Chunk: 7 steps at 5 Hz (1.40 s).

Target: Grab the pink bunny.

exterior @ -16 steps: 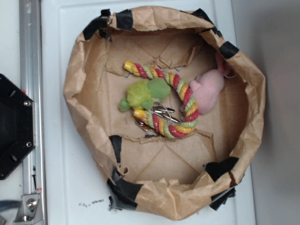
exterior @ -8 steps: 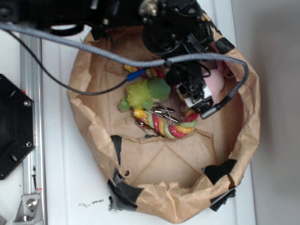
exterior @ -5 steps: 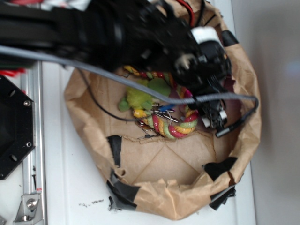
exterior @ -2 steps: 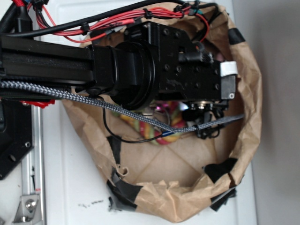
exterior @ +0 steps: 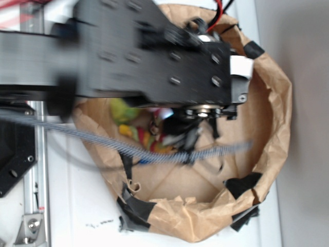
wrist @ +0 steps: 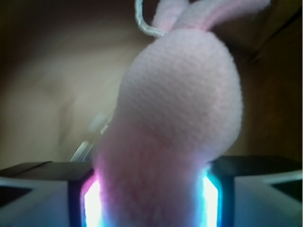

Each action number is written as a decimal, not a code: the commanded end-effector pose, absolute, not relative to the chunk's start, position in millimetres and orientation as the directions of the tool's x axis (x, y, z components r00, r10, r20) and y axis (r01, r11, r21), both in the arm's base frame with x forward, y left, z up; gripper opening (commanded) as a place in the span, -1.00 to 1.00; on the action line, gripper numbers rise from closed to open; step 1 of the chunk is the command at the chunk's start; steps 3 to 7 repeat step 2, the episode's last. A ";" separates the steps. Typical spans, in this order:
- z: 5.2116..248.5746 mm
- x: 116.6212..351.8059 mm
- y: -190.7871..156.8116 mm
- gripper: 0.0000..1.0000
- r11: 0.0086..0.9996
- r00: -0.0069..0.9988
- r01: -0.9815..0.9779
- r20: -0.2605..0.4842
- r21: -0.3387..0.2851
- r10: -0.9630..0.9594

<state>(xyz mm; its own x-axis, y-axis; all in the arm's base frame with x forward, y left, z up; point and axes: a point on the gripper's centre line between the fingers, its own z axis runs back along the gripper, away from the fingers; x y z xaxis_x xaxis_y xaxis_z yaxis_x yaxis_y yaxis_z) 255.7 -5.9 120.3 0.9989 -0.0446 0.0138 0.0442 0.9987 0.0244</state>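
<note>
My pincer (wrist: 150, 198) pinches the pink bunny (wrist: 175, 118).
My arm (exterior: 128, 56) reaches over the paper bag (exterior: 277, 103); a green toy (exterior: 121, 109) lies inside it.

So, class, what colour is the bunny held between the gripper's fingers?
Pale pink: the bunny shows best in the wrist view.

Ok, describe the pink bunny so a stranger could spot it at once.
Start at the gripper in the wrist view: the pink bunny sits squeezed between its glowing fingers. It is the pale-pink fuzzy plush with two ears on top, not the striped rope.
</note>
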 end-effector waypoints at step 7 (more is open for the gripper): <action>147.4 252.5 -17.5 -1.00 0.985 0.981 -0.142 0.144 0.097 0.127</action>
